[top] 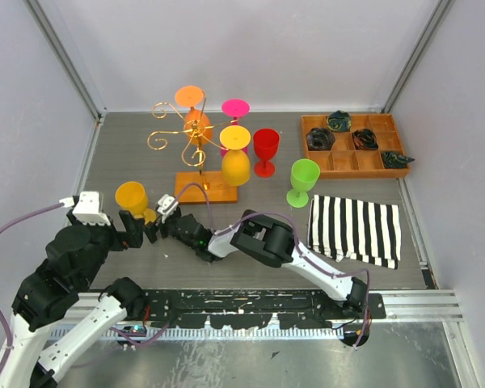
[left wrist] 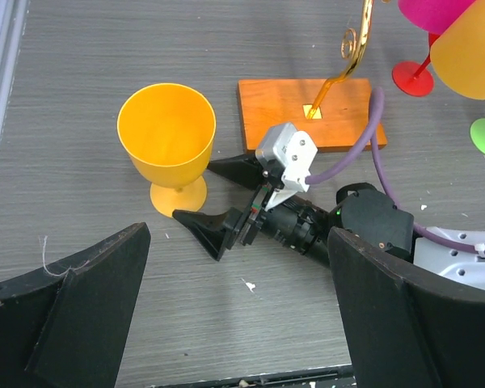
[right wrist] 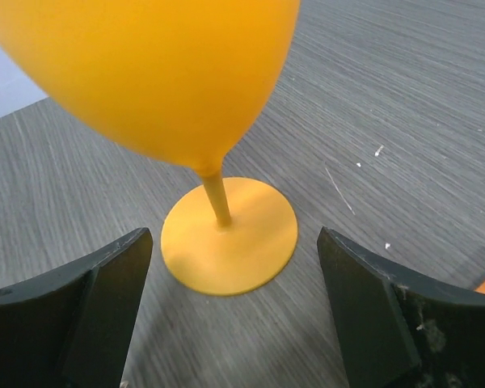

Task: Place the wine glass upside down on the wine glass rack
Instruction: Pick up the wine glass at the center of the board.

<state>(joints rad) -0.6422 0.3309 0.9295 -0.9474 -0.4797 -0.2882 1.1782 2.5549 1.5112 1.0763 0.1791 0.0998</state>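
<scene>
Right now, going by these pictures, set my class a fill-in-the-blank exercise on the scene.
The amber plastic wine glass stands ___ on the grey table.
The right gripper, fingers either side of its foot, is ___.
The gold wire rack with a wooden base holds ___ upside-down glasses.
The upright glass nearest the black-and-white striped cloth is ___.
Missing: upright; open; three; green.

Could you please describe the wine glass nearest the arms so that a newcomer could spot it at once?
Start at the gold wire wine glass rack on its wooden base. Left of that base stands an amber-yellow wine glass, upright. The other yellow glass hangs inverted on the rack.
</scene>
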